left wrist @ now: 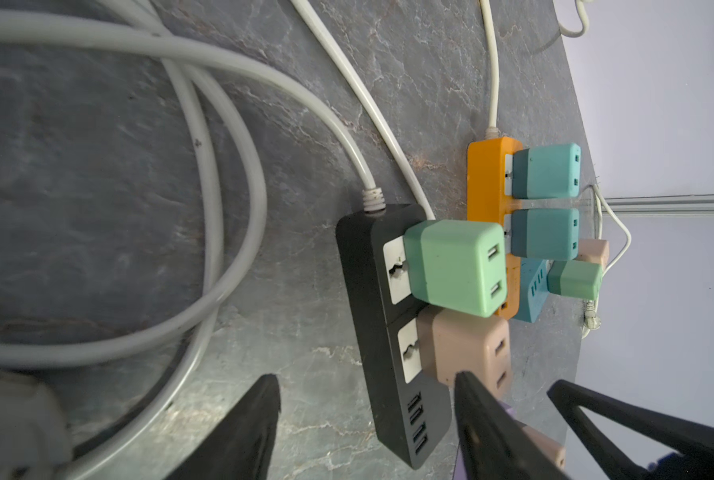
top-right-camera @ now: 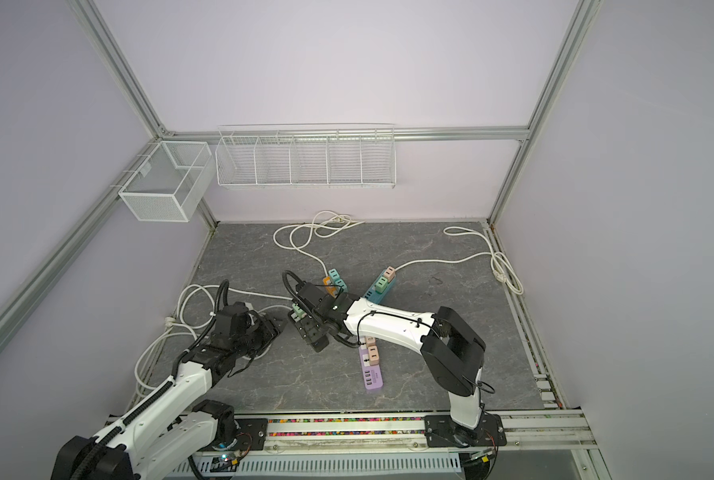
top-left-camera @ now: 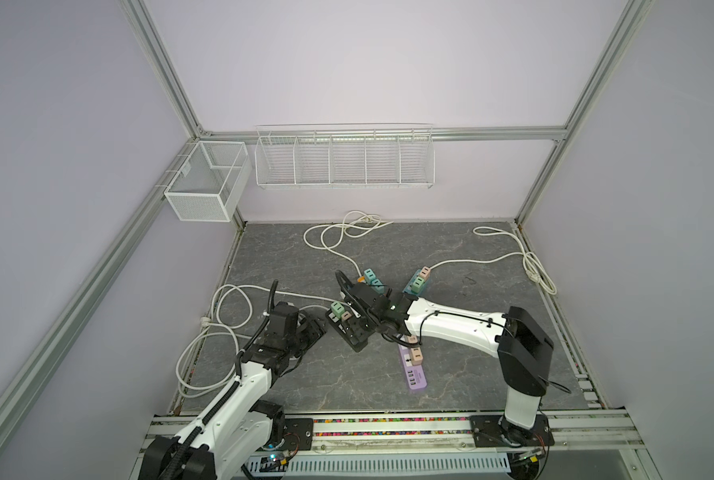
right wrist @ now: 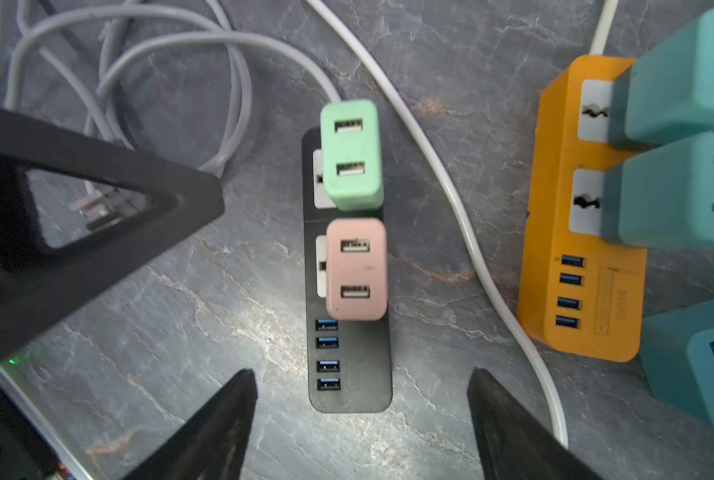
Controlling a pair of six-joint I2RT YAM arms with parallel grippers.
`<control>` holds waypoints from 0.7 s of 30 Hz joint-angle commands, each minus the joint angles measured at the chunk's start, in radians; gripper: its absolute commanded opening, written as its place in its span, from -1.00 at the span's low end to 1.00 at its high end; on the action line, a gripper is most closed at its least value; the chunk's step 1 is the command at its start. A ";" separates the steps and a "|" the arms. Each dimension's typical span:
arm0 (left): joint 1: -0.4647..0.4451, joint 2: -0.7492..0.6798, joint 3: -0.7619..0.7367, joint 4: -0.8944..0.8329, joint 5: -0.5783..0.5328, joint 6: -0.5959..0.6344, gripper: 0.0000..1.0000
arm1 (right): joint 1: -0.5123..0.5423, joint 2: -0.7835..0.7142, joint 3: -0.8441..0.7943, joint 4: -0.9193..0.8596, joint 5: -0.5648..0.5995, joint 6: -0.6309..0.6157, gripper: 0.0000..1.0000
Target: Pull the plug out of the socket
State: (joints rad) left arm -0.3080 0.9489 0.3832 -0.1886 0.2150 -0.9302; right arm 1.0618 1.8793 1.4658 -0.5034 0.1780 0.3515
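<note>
We are looking at a long white wire rack [top-left-camera: 344, 160] hanging on the pale lilac back wall [top-left-camera: 368, 62]. Just beside its left end, we are seeing a white mesh basket [top-left-camera: 206, 183] hooked to the aluminium frame [top-left-camera: 492, 134]. Below the rack, a dark grey marbled tabletop [top-left-camera: 451, 386] is lying in soft, even light.

A: Top views bright and even, diffuse light from overhead. Soft shadows under the white robot arms [top-left-camera: 451, 328] on the dark grey marbled counter [top-left-camera: 451, 374]. Wide-lens stretch at the corners.

B: Wrist views dimmer. Pale glare patch on the counter, right wrist view. Thick grey looped cable [left wrist: 98, 50] smeared and out of focus, left wrist view.
</note>
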 commanded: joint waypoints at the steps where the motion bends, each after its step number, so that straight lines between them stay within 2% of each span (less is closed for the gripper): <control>1: -0.005 0.038 0.020 0.105 0.015 -0.004 0.33 | -0.007 0.050 0.057 -0.053 -0.023 -0.001 0.58; 11: -0.007 0.207 0.056 0.173 0.103 0.021 0.15 | -0.020 0.144 0.161 -0.096 0.022 -0.007 0.29; 21: -0.009 0.253 0.045 0.210 0.113 0.027 0.02 | -0.026 0.194 0.202 -0.093 0.038 -0.024 0.12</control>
State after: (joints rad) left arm -0.3107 1.1904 0.4080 -0.0032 0.3149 -0.9115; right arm 1.0420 2.0567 1.6413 -0.5793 0.1951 0.3405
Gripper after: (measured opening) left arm 0.517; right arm 0.568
